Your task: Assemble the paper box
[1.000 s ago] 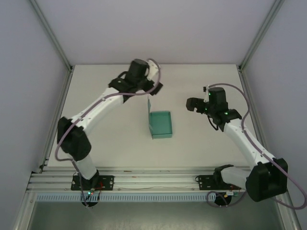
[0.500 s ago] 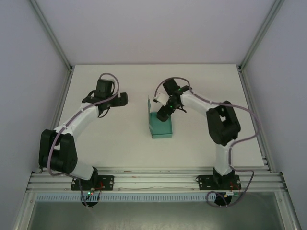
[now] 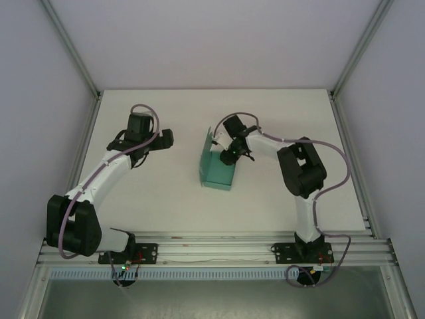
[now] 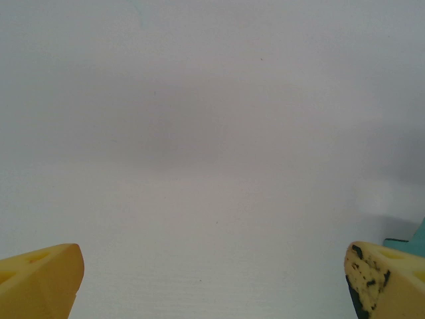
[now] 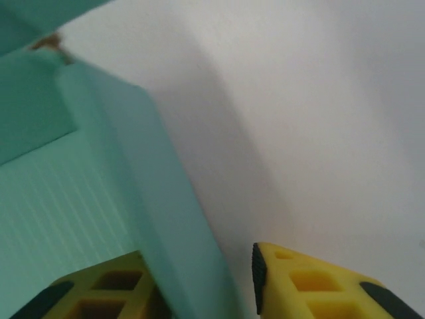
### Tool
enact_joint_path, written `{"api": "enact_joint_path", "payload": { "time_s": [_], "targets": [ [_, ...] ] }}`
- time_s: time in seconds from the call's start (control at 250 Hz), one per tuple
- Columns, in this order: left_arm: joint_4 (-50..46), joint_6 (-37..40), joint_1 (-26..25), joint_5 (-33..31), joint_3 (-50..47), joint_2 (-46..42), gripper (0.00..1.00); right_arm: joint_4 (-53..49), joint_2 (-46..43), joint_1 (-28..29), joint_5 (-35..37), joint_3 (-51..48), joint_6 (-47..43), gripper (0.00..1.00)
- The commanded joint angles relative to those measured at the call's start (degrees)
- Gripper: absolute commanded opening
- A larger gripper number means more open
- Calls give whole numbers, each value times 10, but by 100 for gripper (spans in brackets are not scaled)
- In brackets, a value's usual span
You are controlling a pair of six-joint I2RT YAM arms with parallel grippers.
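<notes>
The paper box (image 3: 218,171) is a teal-green card box standing open in the middle of the table, with one long flap raised along its left side. My right gripper (image 3: 229,154) reaches down over its far right wall. In the right wrist view that teal wall (image 5: 166,219) stands between the yellow fingers (image 5: 312,286). The left finger lies against it and a gap shows beside the right pad, so my right gripper (image 5: 199,286) is open, its jaws narrowed. My left gripper (image 3: 167,138) hovers open to the left of the box, over bare table (image 4: 212,166).
The white table (image 3: 153,193) is walled by pale panels on three sides, with metal posts at the back corners. A slotted rail (image 3: 212,246) runs along the near edge. A sliver of teal card (image 4: 417,242) shows by the left gripper's right finger.
My right arm swung from the right side to the box and its jaws narrowed round the wall. The box slid left and tilted. My left arm drew back leftward from the box.
</notes>
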Motion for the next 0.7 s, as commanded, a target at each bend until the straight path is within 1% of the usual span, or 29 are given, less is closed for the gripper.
{"api": "enact_joint_path", "payload": {
  "time_s": [0.0,0.104,0.172,0.248,0.36,0.436,0.472,0.528,0.604,0.696],
  "targets": [
    [-4,-9,9,-23,6,-5,100,48,-53,7,74,-36,94,32],
    [-9,-11,8,-26,17,7,100,51,-79,10,111,-71,158,27],
    [-9,-14,8,-26,23,13,100,35,-91,15,126,-80,219,24],
    [-7,-20,8,-23,27,18,100,19,-99,25,163,-86,316,24],
    [1,-19,8,-6,29,20,100,-16,-98,40,181,-94,443,24],
    [4,-17,8,-1,30,22,100,-49,-94,58,225,-91,514,22],
    [3,-16,8,0,32,24,100,-66,-93,66,240,-86,540,20],
    [1,-15,8,2,37,29,100,-88,-93,76,254,-79,582,20],
    [-2,-12,8,13,44,37,100,-104,-94,86,241,-72,610,20],
    [5,-2,8,36,46,42,100,-99,-100,94,237,-77,628,21]
  ]
}}
